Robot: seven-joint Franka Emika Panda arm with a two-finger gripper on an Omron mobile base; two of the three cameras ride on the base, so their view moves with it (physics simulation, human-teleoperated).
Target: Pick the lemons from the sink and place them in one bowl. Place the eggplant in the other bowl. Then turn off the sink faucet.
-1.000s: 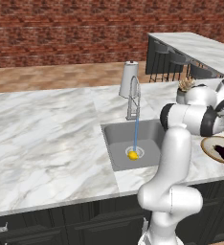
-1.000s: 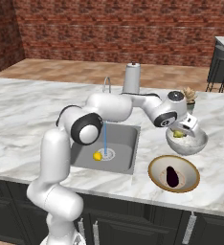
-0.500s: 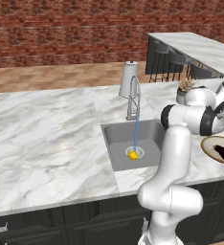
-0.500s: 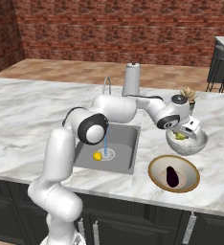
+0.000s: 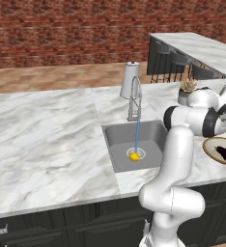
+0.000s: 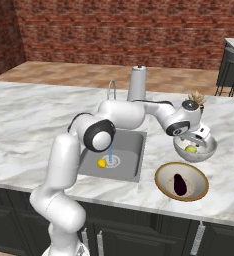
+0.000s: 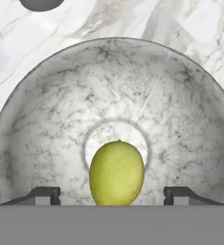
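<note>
Stone, metal and wood, as we saw them

We noted a veined stone-like grey bowl (image 7: 47, 119), matt grey metal sink (image 5: 120, 140), tan wooden-rimmed bowl (image 6: 161, 172).

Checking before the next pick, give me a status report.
Gripper open over deep speckled grey-white bowl. Greenish lemon in it, yellow lemon in sink. Water running from chrome faucet.

A greenish lemon (image 7: 116, 172) lies on the flat bottom of the deep speckled grey bowl (image 7: 47, 119), low in the hand view's centre. At the right of the right base view that bowl (image 6: 208, 149) sits just above the shallow tan bowl (image 6: 164, 172), where the dark eggplant (image 6: 179, 183) lies. A bright yellow lemon (image 6: 102, 162) rests in the sink (image 6: 131, 150) at centre, by the drain, under water running from the chrome faucet (image 5: 134, 99).
</note>
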